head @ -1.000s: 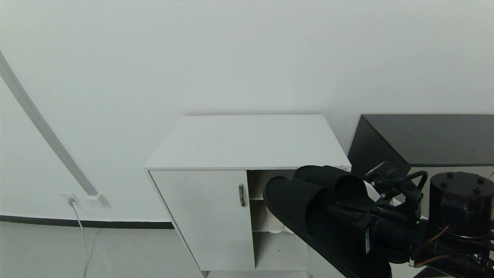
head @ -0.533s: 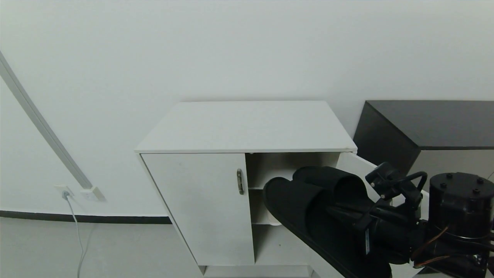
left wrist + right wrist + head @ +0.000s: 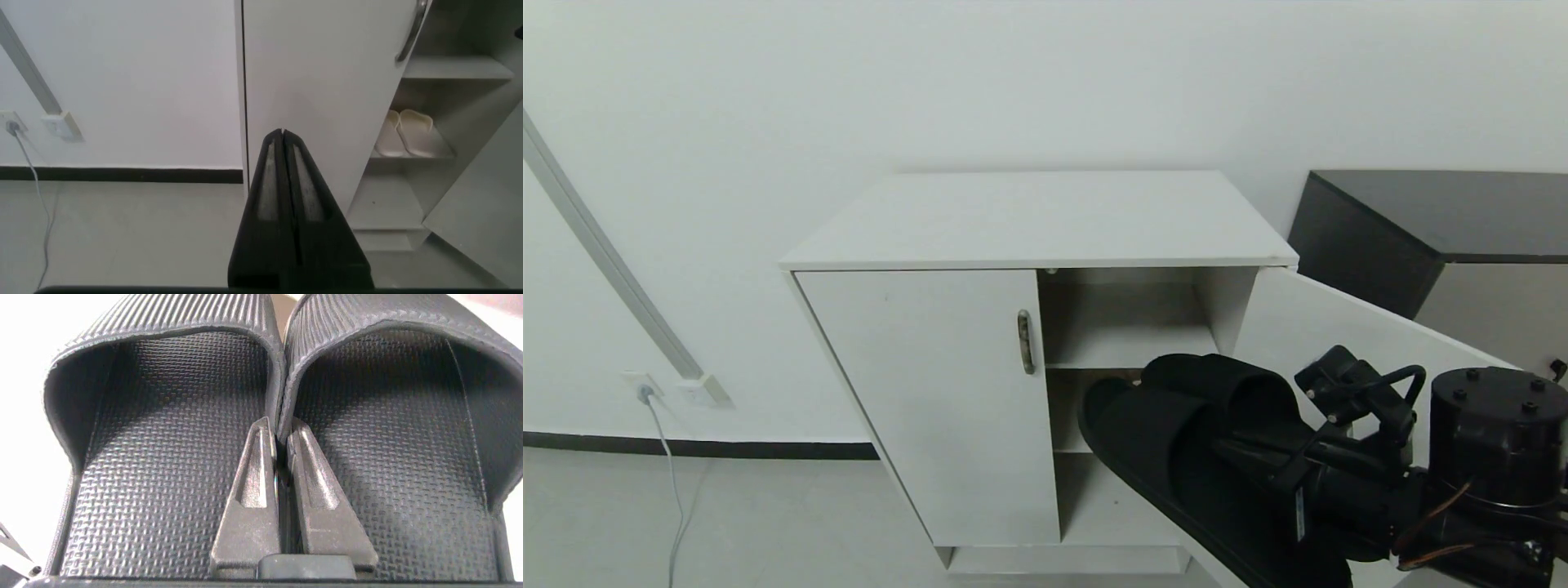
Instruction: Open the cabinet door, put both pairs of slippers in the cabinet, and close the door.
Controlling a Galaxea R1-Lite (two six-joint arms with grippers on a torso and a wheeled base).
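A white cabinet stands against the wall, its left door closed and its right door swung open. A pair of black slippers hangs in front of the open right half, held by my right gripper, which is shut on the two inner edges pressed together. A pair of white slippers lies on the middle shelf inside the cabinet. My left gripper is shut on nothing, low in front of the closed left door.
A dark cabinet stands right of the white one. A wall socket with a grey cable and a slanted cable duct are on the wall at left. The floor before the closed door is bare.
The head camera has shifted, so the cabinet looks nearer and more of its open interior shows. The right gripper still holds the black slippers at the same spot in view.
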